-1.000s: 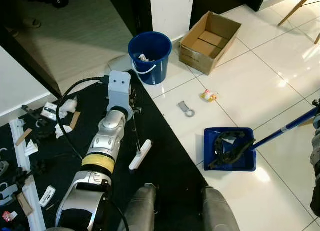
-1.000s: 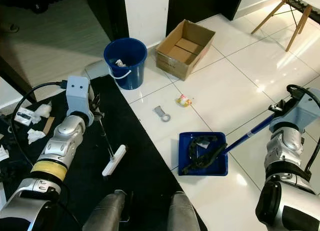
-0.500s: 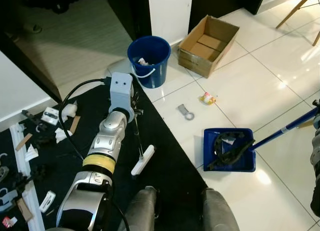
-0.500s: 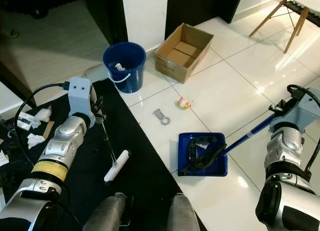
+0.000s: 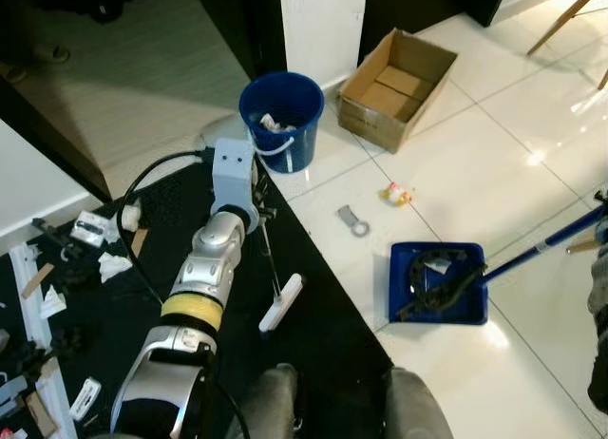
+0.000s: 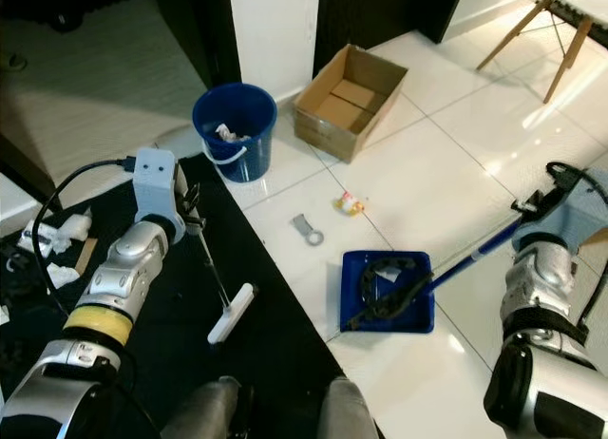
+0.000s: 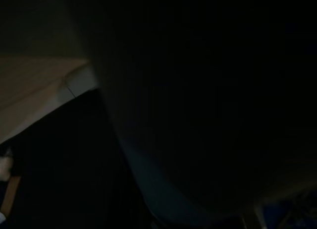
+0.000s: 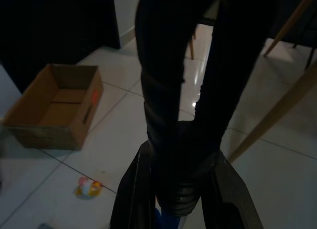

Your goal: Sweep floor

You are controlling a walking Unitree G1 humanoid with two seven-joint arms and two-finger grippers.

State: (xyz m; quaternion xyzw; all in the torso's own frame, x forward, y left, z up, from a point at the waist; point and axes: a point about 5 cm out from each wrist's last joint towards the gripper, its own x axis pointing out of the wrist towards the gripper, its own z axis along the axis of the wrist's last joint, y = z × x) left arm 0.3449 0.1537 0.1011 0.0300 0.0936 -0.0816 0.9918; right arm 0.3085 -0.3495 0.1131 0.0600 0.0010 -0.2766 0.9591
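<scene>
My left gripper (image 5: 259, 212) is shut on the thin handle of a small brush. Its white head (image 5: 282, 303) rests on the black mat (image 5: 323, 344) near the mat's right edge. My right gripper (image 6: 528, 211) is shut on the long blue handle (image 6: 470, 257) of a blue dustpan (image 6: 356, 315), which lies flat on the white tiles. A black looped strap and a white scrap lie in the pan. In the right wrist view the black fingers (image 8: 158, 115) close around the handle. A small colourful wrapper (image 5: 396, 192) and a grey ring-shaped piece (image 5: 352, 220) lie on the tiles beyond the pan.
A blue bucket (image 5: 280, 116) with white scraps inside stands by the wall, and an open cardboard box (image 5: 397, 78) lies to its right. Paper scraps and small parts (image 5: 95, 239) litter the mat's left side. Wooden chair legs (image 6: 532, 21) stand at the far right.
The brush head has slid a little to the right across the mat, toward its edge. The camera has shifted slightly. The dustpan has moved a little forward over the tiles.
</scene>
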